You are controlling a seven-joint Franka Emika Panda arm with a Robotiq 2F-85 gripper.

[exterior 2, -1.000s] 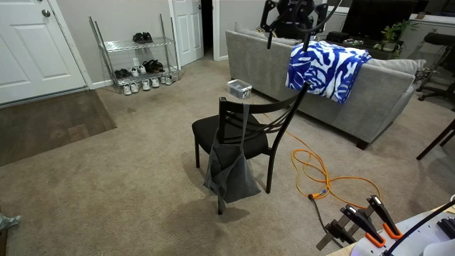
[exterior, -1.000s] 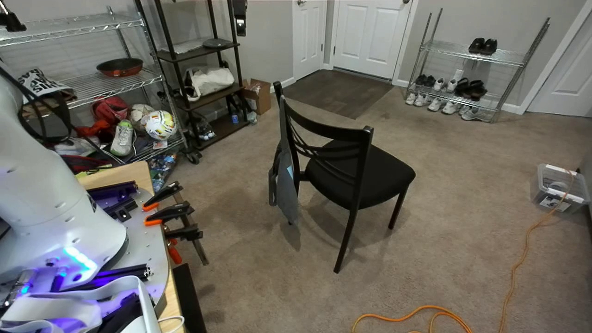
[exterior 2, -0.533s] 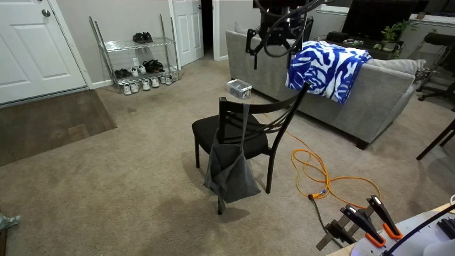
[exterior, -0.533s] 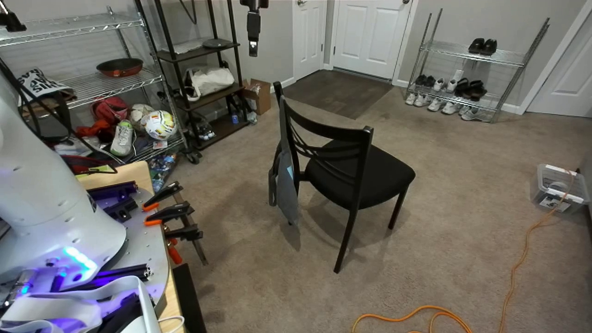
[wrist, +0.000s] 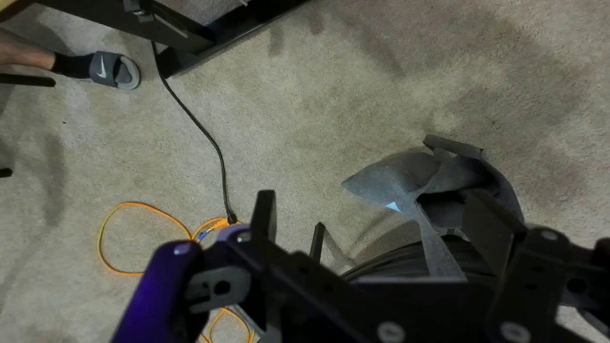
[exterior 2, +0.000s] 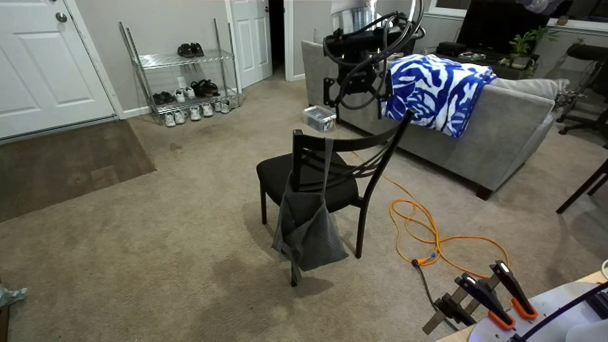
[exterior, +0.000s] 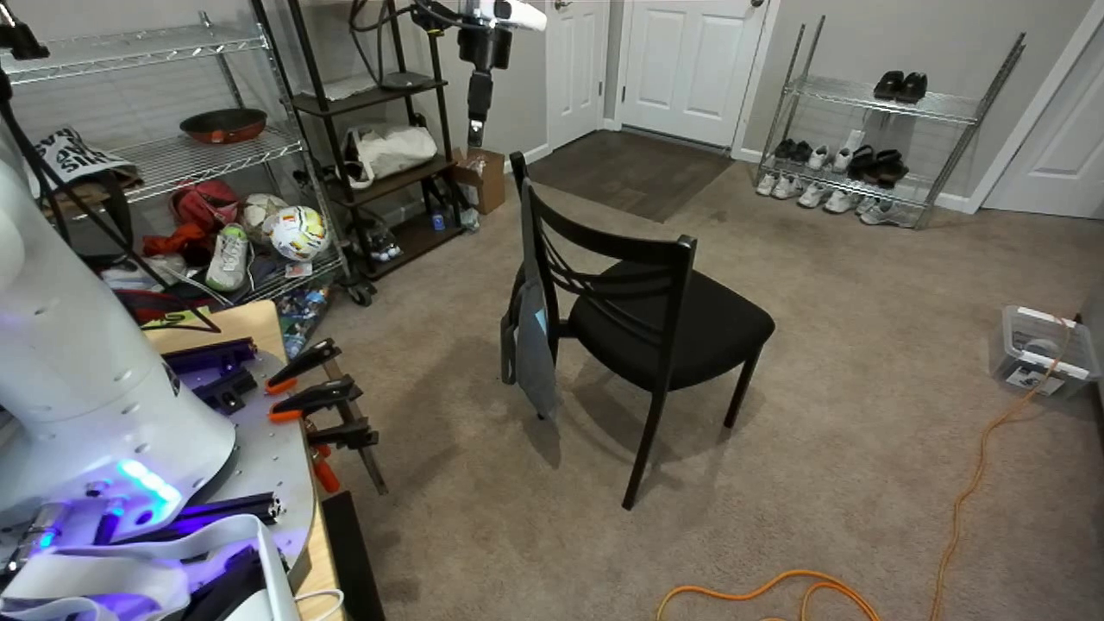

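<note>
Black and slat-backed, a chair [exterior: 677, 323] stands upright on beige carpet [exterior 2: 142, 247]. From its top rail [exterior 2: 354, 144] a slack grey cloth bag [exterior 2: 316, 240] hangs by a strap [exterior 2: 327, 166], on the side away from the padded seat [exterior 2: 275, 171]. A black two-fingered robot gripper [exterior 2: 358, 113] points downward near the top of the chair, apart from it, its fingers [wrist: 266, 216] spread wide; the wrist view, looking down, shows the bag below them, with a small pale-blue patch [wrist: 393, 206] on its cloth. Also in that view, a black cable [wrist: 222, 164] meets a bright orange extension cord [exterior 2: 437, 241] that lies looped on the carpet. In an exterior view, a blue-and-white patterned blanket [exterior 2: 441, 90] drapes over a grey upholstered sofa [exterior 2: 513, 128], a clear plastic box [exterior 2: 319, 118] sits near it, and a silver wire rack [exterior 2: 159, 60] holds several pairs of shoes [exterior 2: 191, 50]. Black clamps with orange pads [exterior 2: 484, 297] line the edge of a pale wooden table [exterior: 246, 325] beneath a white robot arm [exterior: 78, 345].
</note>
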